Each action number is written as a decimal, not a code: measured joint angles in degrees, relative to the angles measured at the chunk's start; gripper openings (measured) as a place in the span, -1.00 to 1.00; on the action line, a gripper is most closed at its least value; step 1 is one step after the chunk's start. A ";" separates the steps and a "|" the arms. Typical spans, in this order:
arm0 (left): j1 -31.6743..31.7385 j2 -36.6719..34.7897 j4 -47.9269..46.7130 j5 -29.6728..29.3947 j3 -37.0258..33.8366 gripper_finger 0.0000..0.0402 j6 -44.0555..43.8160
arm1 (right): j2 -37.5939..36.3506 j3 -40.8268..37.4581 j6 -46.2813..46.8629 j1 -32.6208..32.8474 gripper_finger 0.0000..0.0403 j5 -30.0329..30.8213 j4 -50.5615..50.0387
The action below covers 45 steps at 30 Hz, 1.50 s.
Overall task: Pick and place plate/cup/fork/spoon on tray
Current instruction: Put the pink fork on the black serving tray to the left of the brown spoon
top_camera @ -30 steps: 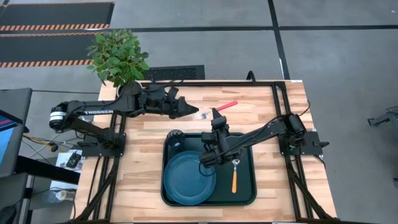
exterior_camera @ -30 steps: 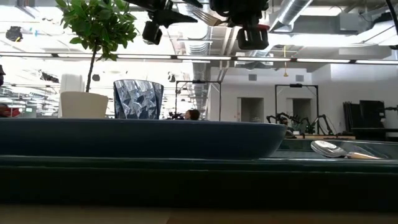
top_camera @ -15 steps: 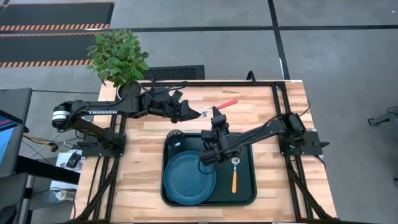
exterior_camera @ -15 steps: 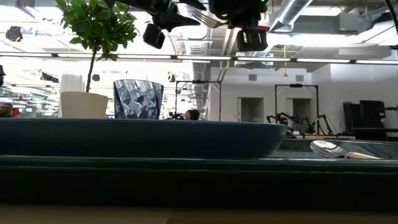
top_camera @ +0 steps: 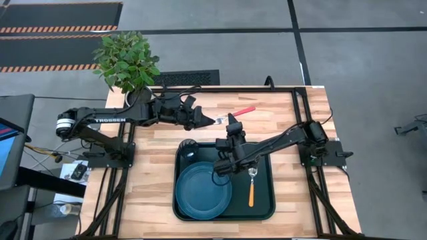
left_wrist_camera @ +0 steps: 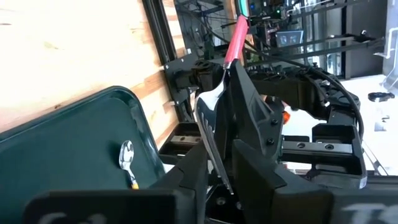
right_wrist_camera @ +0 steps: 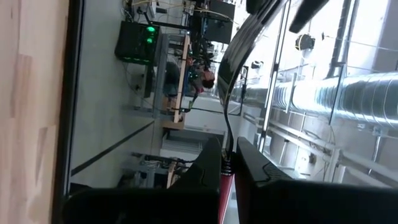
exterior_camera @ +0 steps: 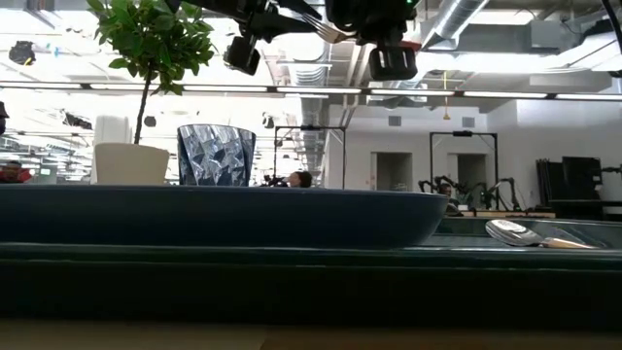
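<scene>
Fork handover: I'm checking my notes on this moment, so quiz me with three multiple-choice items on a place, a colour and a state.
1. The spoon lies: A on the tray, B on bare wood, C in the cup.
2. The fork's handle is: A orange, B red, C blue.
3. The fork is: A flat on the tray, B held in the air, C standing in the cup.

Answers: 1 A, the spoon rests inside the tray. 2 B, the fork has a red handle. 3 B, the right gripper clamps it and the left gripper is closing on it.
</scene>
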 joint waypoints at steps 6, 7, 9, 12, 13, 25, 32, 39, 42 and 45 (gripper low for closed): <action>0.00 0.00 -0.13 0.02 0.00 -0.86 0.31 | 0.00 0.00 -0.22 0.04 -0.90 0.13 -0.03; 0.02 0.00 -0.14 -0.01 0.00 -0.88 0.48 | 0.00 0.00 -0.26 0.04 -0.90 0.21 -0.04; 0.02 0.00 -0.28 -0.40 -0.02 -0.92 1.24 | -0.01 0.00 -0.34 0.04 -0.90 0.23 -0.04; 0.02 0.00 -0.90 -1.23 -0.02 -0.96 1.93 | 0.00 0.00 -0.38 0.11 -0.90 0.19 -0.01; 0.04 0.00 -0.92 -1.28 -0.02 -0.98 2.16 | 0.00 0.00 -0.38 0.11 -0.90 0.20 -0.04; 0.14 0.00 -0.86 -1.79 -0.04 -1.00 4.55 | -0.02 0.00 4.21 -0.22 -0.60 0.03 0.26; 1.67 0.00 -0.19 -1.04 -0.04 -1.00 5.55 | -0.02 0.00 6.30 0.93 -0.09 -0.44 1.09; 3.42 -0.09 0.01 -1.06 0.00 -1.00 9.80 | -0.02 0.00 14.12 4.79 0.23 -2.43 1.60; 4.29 -0.09 -0.25 -0.59 0.00 -1.00 13.29 | -0.02 0.00 21.87 7.18 0.23 -10.28 1.58; 5.30 -0.09 -1.25 1.20 0.04 -1.00 18.73 | -0.51 -0.07 31.81 8.73 0.21 -24.02 0.58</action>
